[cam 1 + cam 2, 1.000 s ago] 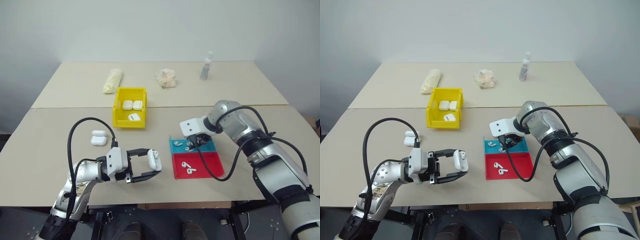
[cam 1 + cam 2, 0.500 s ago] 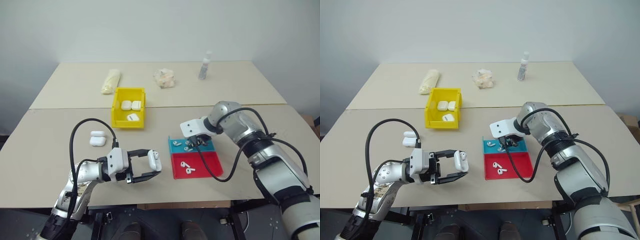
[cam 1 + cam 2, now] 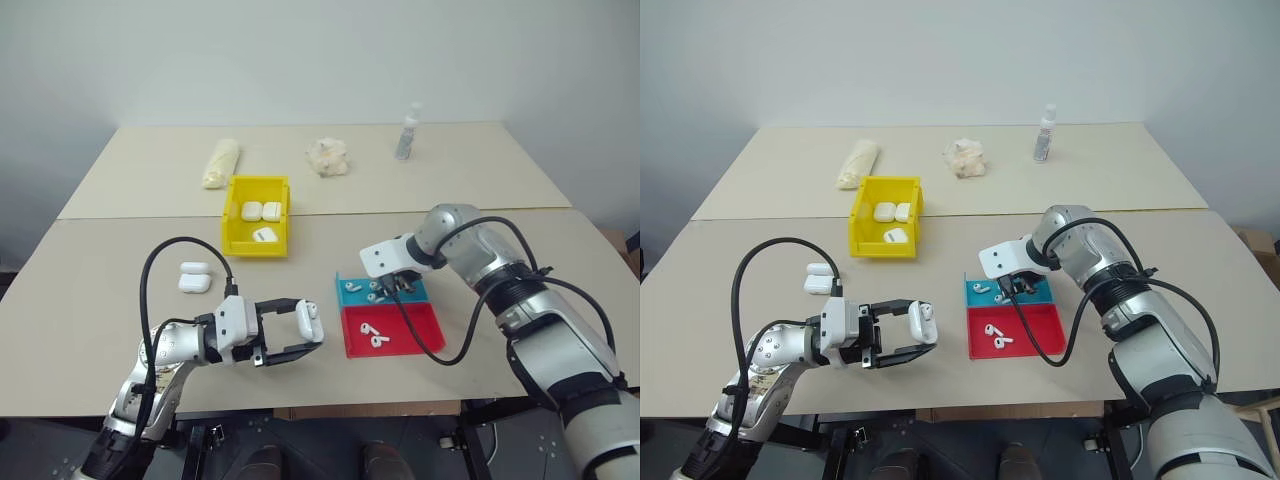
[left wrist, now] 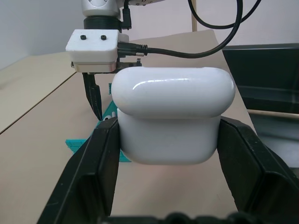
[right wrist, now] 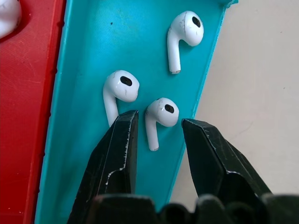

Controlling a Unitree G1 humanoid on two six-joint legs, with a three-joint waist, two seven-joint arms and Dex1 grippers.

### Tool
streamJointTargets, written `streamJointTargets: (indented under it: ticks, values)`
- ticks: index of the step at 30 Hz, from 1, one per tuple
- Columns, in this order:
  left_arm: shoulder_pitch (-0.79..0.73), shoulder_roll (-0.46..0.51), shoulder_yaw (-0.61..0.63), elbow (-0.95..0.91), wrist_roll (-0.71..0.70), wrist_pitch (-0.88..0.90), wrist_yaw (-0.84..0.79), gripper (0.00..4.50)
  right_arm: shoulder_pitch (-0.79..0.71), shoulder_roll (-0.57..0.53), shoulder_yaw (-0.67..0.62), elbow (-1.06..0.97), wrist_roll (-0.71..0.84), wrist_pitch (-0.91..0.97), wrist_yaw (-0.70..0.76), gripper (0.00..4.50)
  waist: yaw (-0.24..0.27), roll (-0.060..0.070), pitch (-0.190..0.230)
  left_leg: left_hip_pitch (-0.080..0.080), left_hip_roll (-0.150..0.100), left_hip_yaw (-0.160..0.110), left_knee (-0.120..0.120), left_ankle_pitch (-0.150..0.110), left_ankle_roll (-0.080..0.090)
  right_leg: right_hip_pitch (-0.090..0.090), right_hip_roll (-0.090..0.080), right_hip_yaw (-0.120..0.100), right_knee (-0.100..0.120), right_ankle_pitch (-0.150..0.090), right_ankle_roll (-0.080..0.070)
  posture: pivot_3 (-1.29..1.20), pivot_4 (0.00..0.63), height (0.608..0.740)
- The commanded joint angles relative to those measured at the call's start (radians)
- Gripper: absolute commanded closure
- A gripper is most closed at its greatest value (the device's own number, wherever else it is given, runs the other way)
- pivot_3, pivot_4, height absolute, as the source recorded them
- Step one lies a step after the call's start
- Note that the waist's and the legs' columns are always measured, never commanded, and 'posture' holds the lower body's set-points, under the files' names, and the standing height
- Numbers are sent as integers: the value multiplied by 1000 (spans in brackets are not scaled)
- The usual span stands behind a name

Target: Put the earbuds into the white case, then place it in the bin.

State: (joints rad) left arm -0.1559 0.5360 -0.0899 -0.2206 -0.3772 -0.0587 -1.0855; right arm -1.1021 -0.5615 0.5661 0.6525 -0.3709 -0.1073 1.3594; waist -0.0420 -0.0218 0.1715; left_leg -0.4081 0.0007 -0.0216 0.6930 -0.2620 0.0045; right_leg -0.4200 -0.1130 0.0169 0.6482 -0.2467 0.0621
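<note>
My left gripper (image 3: 305,328) is held level above the table's front edge, shut on the white case (image 4: 173,116), whose lid is open. My right gripper (image 5: 160,120) points down into the blue tray (image 3: 352,297). Its fingers are open, one on each side of an earbud (image 5: 161,112) that lies on the tray floor, with a gap on both sides. Two more earbuds (image 5: 120,86) lie beside it in that tray. A pair of earbuds (image 3: 373,333) lies in the red tray (image 3: 420,325). The yellow bin (image 3: 237,215) stands behind the left arm with three cases inside.
One more white case lies on the table left of the bin. Along the far edge are a pale wrapped bundle (image 3: 222,162), a crumpled cloth (image 3: 328,156) and a small spray bottle (image 3: 407,135). A seam (image 3: 150,215) between two tabletops runs behind the bin.
</note>
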Motion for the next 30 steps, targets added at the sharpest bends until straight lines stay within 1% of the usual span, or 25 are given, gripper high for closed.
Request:
streamJointTargets:
  ticks: [1,16,19,29,30]
  values:
    - [-4,-5,1,-18,-5,-21,4,1724,9,0,-13,4,0,-26,1,2593,0,0,0,0,0,0,0,0,0,0,0,0,0,0,0,0,150,740]
    - [-6,-7,-2,-16,5,-26,9,1724,9,-2,-10,16,-3,-91,2,2593,-1,0,0,0,0,0,0,0,0,0,0,0,0,0,0,0,150,740]
    - [-5,-7,-2,-18,5,-23,9,1724,9,-1,-8,16,-8,-91,0,3088,-1,0,0,0,0,0,0,0,0,0,0,0,0,0,0,0,150,740]
    - [-8,-11,-2,-16,9,-24,9,1724,11,-1,-7,22,-21,-90,-15,3088,-1,0,0,1,0,0,0,0,0,0,0,0,0,0,0,0,150,740]
    - [-9,-11,-2,-15,9,-25,8,1724,12,-2,-7,21,-21,-91,-14,3265,0,0,0,1,0,0,0,0,0,0,0,0,0,0,0,0,150,740]
